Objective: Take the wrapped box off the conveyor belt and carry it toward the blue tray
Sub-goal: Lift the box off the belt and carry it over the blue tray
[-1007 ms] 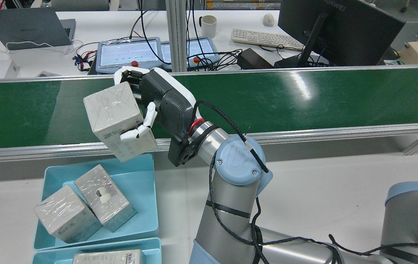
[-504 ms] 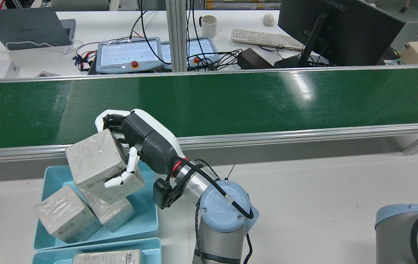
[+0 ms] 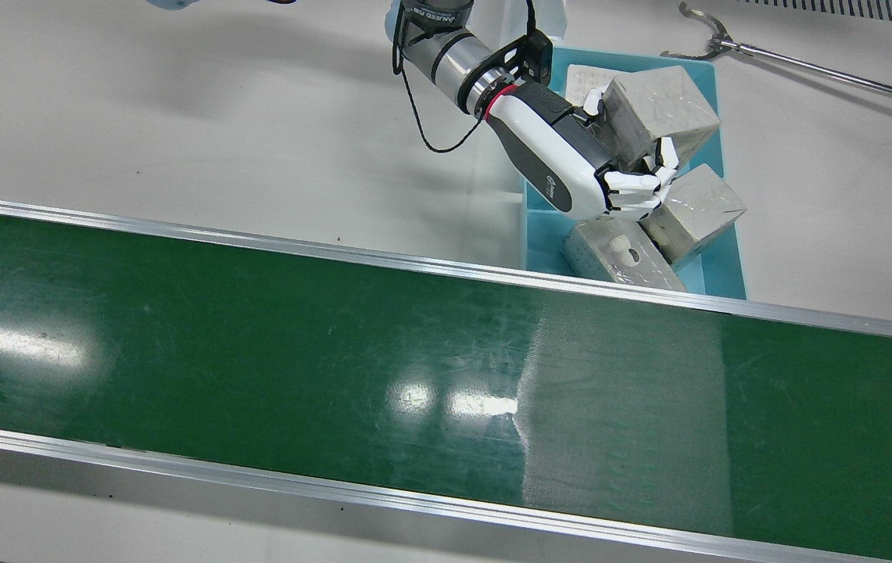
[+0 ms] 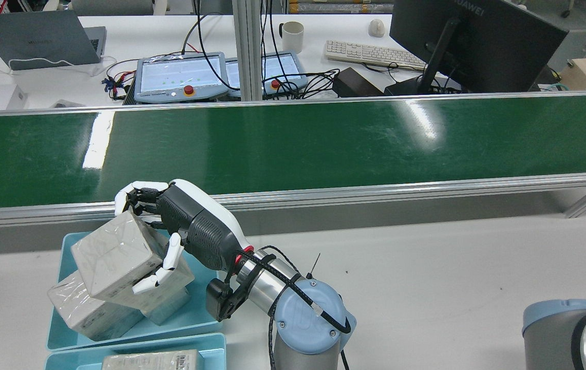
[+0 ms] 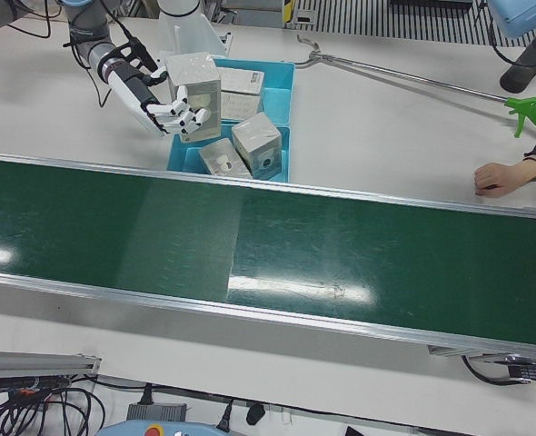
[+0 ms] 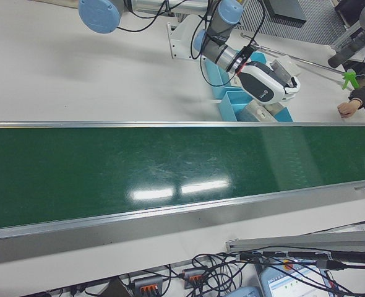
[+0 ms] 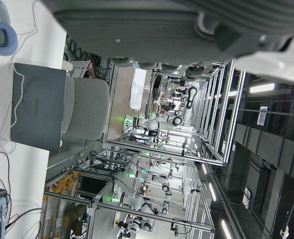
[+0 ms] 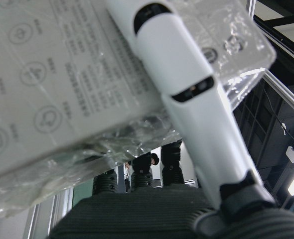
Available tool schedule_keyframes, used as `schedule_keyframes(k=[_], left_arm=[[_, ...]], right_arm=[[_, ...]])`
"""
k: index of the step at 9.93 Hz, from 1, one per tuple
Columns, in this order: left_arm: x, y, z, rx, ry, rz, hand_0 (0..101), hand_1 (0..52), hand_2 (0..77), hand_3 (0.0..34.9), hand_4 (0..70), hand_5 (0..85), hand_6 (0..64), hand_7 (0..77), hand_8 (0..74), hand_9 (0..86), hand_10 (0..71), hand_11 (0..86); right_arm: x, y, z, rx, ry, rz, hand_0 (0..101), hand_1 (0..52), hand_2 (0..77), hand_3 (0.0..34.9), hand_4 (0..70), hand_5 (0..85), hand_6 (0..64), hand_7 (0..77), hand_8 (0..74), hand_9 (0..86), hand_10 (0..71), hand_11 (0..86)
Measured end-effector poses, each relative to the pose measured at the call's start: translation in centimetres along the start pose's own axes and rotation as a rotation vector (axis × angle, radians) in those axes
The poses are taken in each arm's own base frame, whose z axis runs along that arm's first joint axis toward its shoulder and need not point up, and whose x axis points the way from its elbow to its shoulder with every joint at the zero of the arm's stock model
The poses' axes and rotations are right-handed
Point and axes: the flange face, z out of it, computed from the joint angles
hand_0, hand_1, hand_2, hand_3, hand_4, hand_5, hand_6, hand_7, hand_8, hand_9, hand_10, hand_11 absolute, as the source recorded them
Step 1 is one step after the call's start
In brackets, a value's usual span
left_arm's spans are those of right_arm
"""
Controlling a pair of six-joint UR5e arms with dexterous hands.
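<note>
My right hand (image 4: 190,231) is shut on the wrapped box (image 4: 113,257), a pale carton in clear film, fingers over its top and side. It holds the box tilted over the blue tray (image 4: 205,308), close above two other wrapped boxes (image 4: 84,313); whether they touch I cannot tell. The hand (image 3: 563,156) and box (image 3: 660,105) also show in the front view over the tray (image 3: 727,266). The right hand view fills with the box (image 8: 62,99) and one finger (image 8: 187,99). The left hand view shows the dark underside of my left hand (image 7: 152,30) and the lab beyond.
The green conveyor belt (image 4: 323,144) runs across the table beyond the tray, bare. A second blue tray (image 4: 210,341) with a wrapped box lies nearer the robot. A long reacher tool (image 5: 413,77) lies on the table, and a person's hand (image 5: 504,177) rests nearby.
My right hand has carried the wrapped box from above the belt's near edge down and back over the blue tray, lowering it close to the boxes there.
</note>
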Motion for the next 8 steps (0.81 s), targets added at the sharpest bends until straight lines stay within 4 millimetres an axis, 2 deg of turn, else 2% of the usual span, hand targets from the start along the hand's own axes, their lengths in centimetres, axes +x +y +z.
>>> schedule_keyframes(k=[1,2,3,4,5,6,7,8], left_arm=[[0.0,0.0,0.0,0.0,0.0,0.0,0,0.0,1.1,0.0,0.0,1.1,0.0,0.5,0.5,0.0,0.0,0.5],[0.0,0.0,0.0,0.0,0.0,0.0,0,0.0,1.1,0.0,0.0,1.1,0.0,0.5,0.5,0.0,0.5,0.0],[0.0,0.0,0.0,0.0,0.0,0.0,0,0.0,1.1,0.0,0.0,1.1,0.0,0.5,0.5,0.0,0.5,0.0],[0.0,0.0,0.0,0.0,0.0,0.0,0,0.0,0.5,0.0,0.0,1.1,0.0,0.5,0.5,0.0,0.5,0.5],[0.0,0.0,0.0,0.0,0.0,0.0,0,0.0,0.5,0.0,0.0,1.1,0.0,0.5,0.5,0.0,0.5,0.5],[0.0,0.0,0.0,0.0,0.0,0.0,0,0.0,1.1,0.0,0.0,1.1,0.0,0.5,0.5,0.0,0.5,0.0],[0.0,0.0,0.0,0.0,0.0,0.0,0,0.0,1.1,0.0,0.0,1.1,0.0,0.5,0.5,0.0,0.5,0.0],[0.0,0.0,0.0,0.0,0.0,0.0,0,0.0,0.5,0.0,0.0,1.1,0.0,0.5,0.5,0.0,0.5,0.0]], right_arm=[[0.4,0.1,-0.1,0.0,0.005,0.004,57,2.2,31.6,10.7,37.1,50.7,27.3,66.0,32.7,63.8,43.1,38.2],[0.5,0.2,-0.2,-0.002,0.006,0.009,59,12.0,22.9,13.7,29.5,44.2,19.1,56.2,24.5,57.3,37.1,33.3],[0.5,0.4,-0.2,-0.006,0.005,0.013,57,18.5,20.7,18.6,20.7,37.1,11.4,49.1,13.1,49.6,26.2,24.0],[0.3,0.7,-0.3,-0.012,0.004,0.017,50,10.4,17.5,19.0,10.9,27.8,2.7,42.5,0.0,41.5,15.3,14.2],[0.1,1.0,-0.4,-0.019,0.002,0.022,46,12.0,10.4,20.5,12.0,17.5,4.9,31.6,0.0,28.9,1.1,5.4],[-0.2,1.3,-0.7,-0.026,-0.001,0.026,45,12.0,12.5,20.0,13.1,22.9,4.4,18.0,0.0,10.4,0.0,1.6],[-1.2,1.6,-1.0,-0.037,-0.013,0.029,46,12.0,12.5,20.0,13.1,22.9,4.4,25.6,0.0,1.6,0.0,1.6],[-3.3,1.9,-1.2,-0.052,-0.038,0.028,46,12.5,13.6,20.6,15.3,23.5,6.0,25.6,0.0,4.4,0.0,1.6]])
